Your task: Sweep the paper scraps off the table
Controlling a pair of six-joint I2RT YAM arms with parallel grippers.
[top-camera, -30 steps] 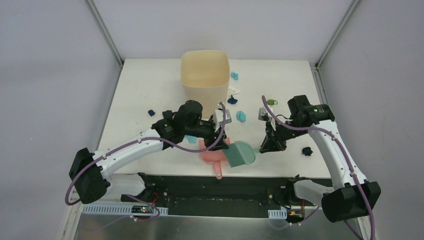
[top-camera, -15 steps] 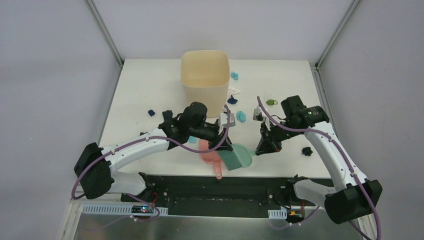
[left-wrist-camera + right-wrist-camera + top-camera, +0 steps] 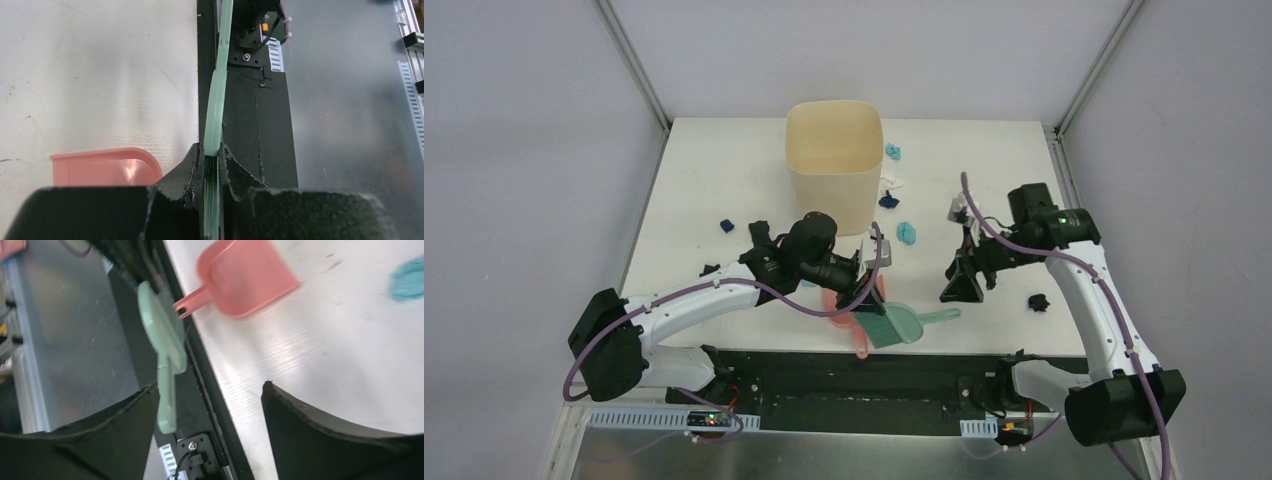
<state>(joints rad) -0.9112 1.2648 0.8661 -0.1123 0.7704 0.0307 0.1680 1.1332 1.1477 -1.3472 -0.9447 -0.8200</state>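
Tall bin [image 3: 834,165] mid-table at the rear, dustpan [image 3: 250,282] and brush [image 3: 904,322] crowding near edge, open table [image 3: 714,160] left of bin

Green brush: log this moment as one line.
left pincer: shut on green brush | right pincer: open, empty | pink dustpan: on table | paper scraps: scattered, unswept

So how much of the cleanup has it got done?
Barely begun. Nothing looks swept yet: the pink dustpan looks empty, and paper scraps lie scattered across the table. In hand: the left hand grips the green brush near the front edge; the right hand is open and empty. Left: essentially all the sweeping.
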